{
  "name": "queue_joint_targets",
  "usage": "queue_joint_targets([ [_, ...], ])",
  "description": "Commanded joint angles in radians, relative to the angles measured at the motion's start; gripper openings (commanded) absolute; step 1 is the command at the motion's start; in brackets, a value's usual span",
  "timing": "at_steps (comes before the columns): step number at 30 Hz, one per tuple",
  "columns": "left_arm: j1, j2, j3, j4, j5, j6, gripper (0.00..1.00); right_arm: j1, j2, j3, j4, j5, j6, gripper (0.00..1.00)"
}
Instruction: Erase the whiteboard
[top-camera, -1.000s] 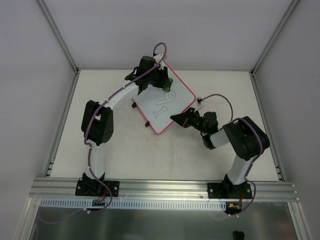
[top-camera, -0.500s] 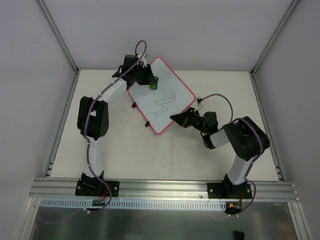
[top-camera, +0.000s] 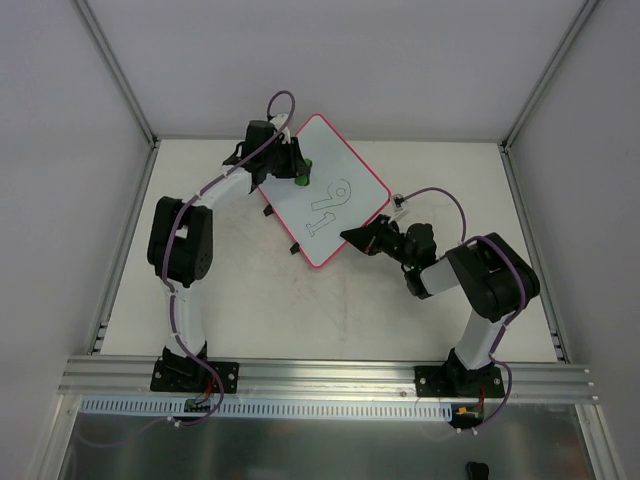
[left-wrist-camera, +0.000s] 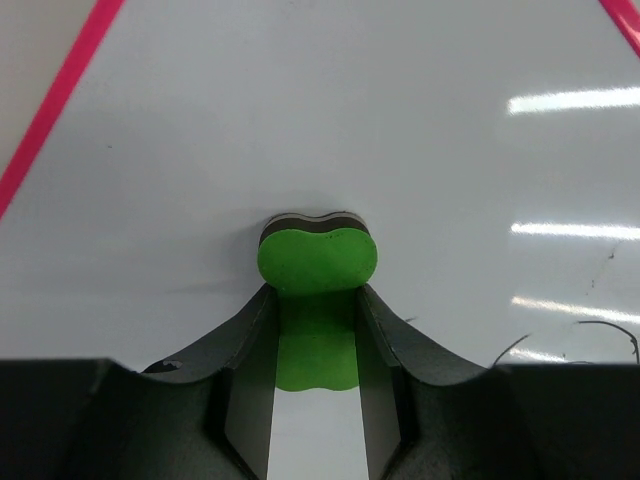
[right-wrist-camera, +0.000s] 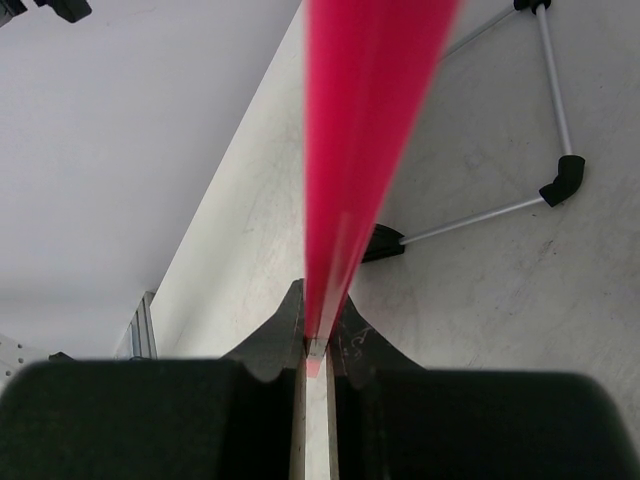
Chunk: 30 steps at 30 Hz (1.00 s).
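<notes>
1. Whiteboard lay turned like a diamond on the far middle of the table, with a red-pink rim all round and two black clips on its near left edge.
2. We saw black handwritten digits at the middle of its white face.
3. We found the left gripper over the board's far left part, jaws clamped on a green eraser whose dark underside met the white surface.
4. We noted the digits lay just near and right of that eraser, apart from it.
5. We found the right gripper at the board's near right edge, jaws pinched tight on the rim, which its wrist view showed edge-on.
</notes>
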Motion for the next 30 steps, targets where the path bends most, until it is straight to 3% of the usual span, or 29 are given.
queue_joint_targets([
  [1,-0.113,-0.014,-0.062,-0.058,0.027,0.031,0.00,0.045,-0.029,-0.006,0.188,-0.204,-0.084,0.00],
  [13,-0.313,-0.055,-0.093,-0.058,-0.044,0.094,0.00,0.047,-0.024,-0.006,0.191,-0.216,-0.091,0.00],
  [22,-0.354,-0.051,-0.084,-0.060,0.015,0.171,0.00,0.045,-0.023,-0.001,0.189,-0.227,-0.099,0.00],
  [30,-0.370,-0.029,-0.048,-0.099,-0.016,0.194,0.00,0.047,-0.020,0.002,0.189,-0.257,-0.108,0.00],
])
